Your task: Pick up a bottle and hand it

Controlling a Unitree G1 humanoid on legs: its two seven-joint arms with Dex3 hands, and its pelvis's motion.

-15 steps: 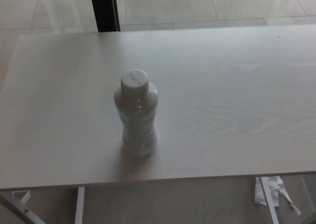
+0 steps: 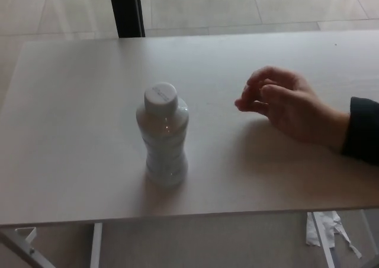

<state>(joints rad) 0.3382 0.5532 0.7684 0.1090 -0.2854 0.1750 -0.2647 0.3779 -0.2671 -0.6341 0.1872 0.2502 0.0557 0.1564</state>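
Neither of my hands shows, so I cannot tell how my fingers stand. The tall, opaque white plastic bottle with a white ribbed screw cap (image 2: 163,136) stands upright on the pale, matte wood-grain worktop (image 2: 71,126), near its front edge. A person's hand (image 2: 290,105), fingers loosely curled, in a dark sleeve (image 2: 363,129), hovers well right of it.

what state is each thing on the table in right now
bottle: upright on the table, white cap on, untouched
person's hand: over the table right of the bottle, fingers curled, apart from the bottle, holding nothing
table: bears only the bottle
robot's hands: not in view
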